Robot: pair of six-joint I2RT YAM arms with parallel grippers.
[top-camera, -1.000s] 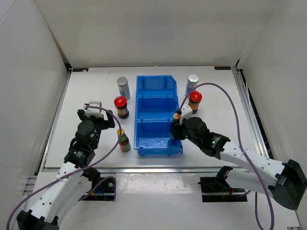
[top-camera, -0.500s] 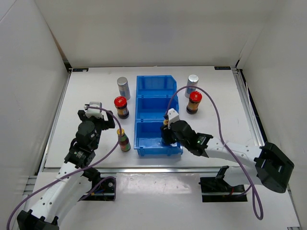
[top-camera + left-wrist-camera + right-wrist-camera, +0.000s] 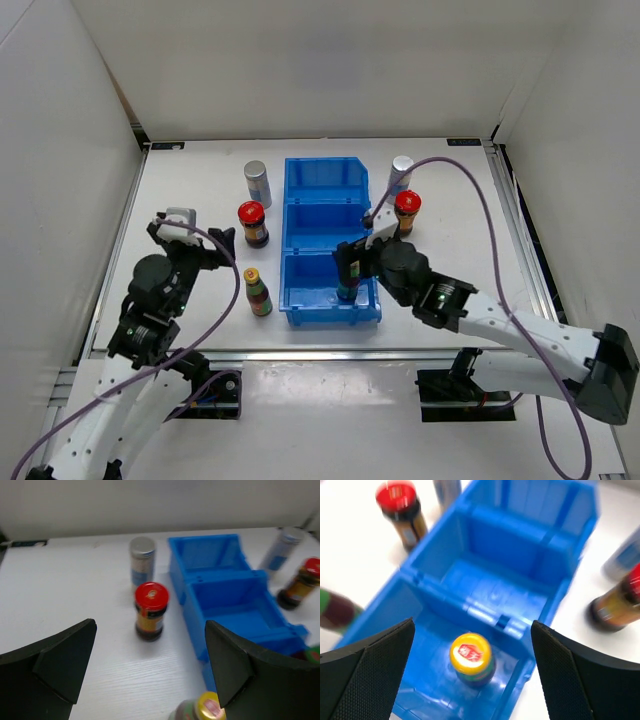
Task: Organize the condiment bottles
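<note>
My right jaws stand open over the near compartment of the bin (image 3: 330, 317). One yellow bottle (image 3: 471, 658) stands upright on that compartment's floor, straight below and between them, touching neither side. I read that one as placed.

My left jaws are open wide too and hold nothing. A red jar (image 3: 151, 611) stands on the worktop (image 3: 200, 180) dead ahead, centred between them. A silver bottle (image 3: 142, 560) is beyond it. The second yellow bottle (image 3: 258, 292) sits close under the right-hand side of these jaws, at the bottom edge of the wrist view. The other red jar (image 3: 404, 213) and silver bottle (image 3: 400, 175) stand past the bin, beyond and to the right of my right jaws.

On handling, I judge them all small, rigid and light enough for one arm.
- **Yellow bottles:** They are slim and tall, so they should tip at a nudge. I would close across the labelled body just under the cap, not on the cap itself.
- **Red jars:** They look like dark glass, so probably the heaviest and the ones that would break if dropped. I would grip square across the waist below the lid with a firm squeeze.
- **Silver bottles:** They are smooth round cylinders and likely slippery. I would take them at mid-height, jaws centred, so they don't squirt sideways.
</note>
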